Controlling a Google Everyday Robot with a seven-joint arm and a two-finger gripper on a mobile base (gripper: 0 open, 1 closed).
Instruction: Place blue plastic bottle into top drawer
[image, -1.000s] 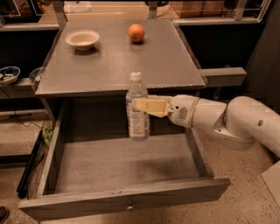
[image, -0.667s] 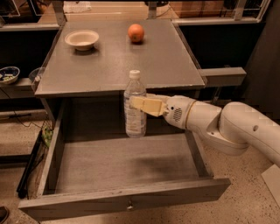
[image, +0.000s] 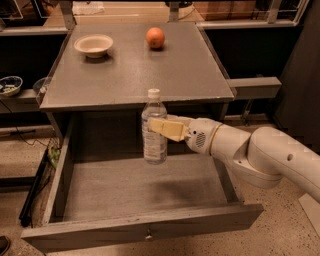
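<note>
The blue plastic bottle (image: 154, 127), clear with a white cap and a pale label, hangs upright over the open top drawer (image: 135, 185). My gripper (image: 161, 126) comes in from the right on a white arm and is shut on the bottle at label height; one tan finger (image: 168, 128) shows across its front. The bottle's base sits above the back half of the drawer floor, near the middle. The drawer is pulled fully out, its front panel and small knob (image: 148, 233) at the bottom of the view.
A grey tabletop (image: 135, 65) above the drawer carries a cream bowl (image: 93, 45) at back left and an orange (image: 155, 37) at back centre. A patterned bowl (image: 10, 85) rests on a side shelf at left. Dark shelving surrounds the table.
The bottle and gripper have shifted slightly left and down, staying upright.
</note>
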